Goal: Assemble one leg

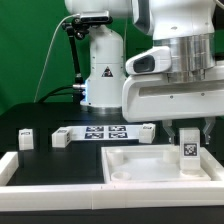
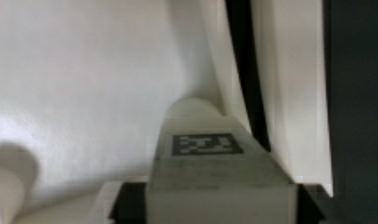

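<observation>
1. Starting with the exterior view: the leg (image 1: 188, 152) is a stubby white plastic post with a tag on its side. I'd guess it's light, stiff and a bit slick, and not fragile. The best hold is probably across two opposite sides near the top, so the lower end stays free for fitting.
2. In the same view, the gripper (image 1: 188, 138) hangs straight down on the exterior view's right. Its jaws are about half open, pinching the leg upright over the large flat white piece (image 1: 135, 165). I can't tell if the leg's bottom touches that piece. The marker board (image 1: 105, 132) lies further back, well apart.
3. In the wrist view, the leg (image 2: 207, 150) sits dead centre with its tag facing the camera. It's clamped between the dark finger pads (image 2: 136, 203) of the gripper (image 2: 212, 205). The flat white piece (image 2: 79, 90) lies underneath.
</observation>
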### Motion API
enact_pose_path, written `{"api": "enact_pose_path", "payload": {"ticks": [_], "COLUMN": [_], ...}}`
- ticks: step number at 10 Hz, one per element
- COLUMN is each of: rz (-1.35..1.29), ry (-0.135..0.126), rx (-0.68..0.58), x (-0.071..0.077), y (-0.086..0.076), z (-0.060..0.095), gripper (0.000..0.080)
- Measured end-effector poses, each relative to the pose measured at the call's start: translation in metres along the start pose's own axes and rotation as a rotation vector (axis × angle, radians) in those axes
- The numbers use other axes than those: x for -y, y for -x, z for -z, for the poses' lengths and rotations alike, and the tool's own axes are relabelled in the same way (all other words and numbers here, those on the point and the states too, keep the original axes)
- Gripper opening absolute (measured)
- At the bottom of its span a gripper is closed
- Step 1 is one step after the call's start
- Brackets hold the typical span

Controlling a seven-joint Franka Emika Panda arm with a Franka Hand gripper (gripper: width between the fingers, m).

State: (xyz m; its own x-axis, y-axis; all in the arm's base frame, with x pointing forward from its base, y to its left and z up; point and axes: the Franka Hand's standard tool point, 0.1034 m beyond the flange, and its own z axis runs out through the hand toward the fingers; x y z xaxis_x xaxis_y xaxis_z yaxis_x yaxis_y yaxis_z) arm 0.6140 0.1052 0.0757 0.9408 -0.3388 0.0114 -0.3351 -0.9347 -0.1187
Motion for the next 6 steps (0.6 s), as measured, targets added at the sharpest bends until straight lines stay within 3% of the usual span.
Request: {"api": "enact_pose_path", "payload": {"ticks": [6], "rz": [-0.669], "ry": [-0.045], "rx": [0.018], "x": [0.0116], "y": [0.0052], "z": [-0.0021], "gripper": [0.0291]}}
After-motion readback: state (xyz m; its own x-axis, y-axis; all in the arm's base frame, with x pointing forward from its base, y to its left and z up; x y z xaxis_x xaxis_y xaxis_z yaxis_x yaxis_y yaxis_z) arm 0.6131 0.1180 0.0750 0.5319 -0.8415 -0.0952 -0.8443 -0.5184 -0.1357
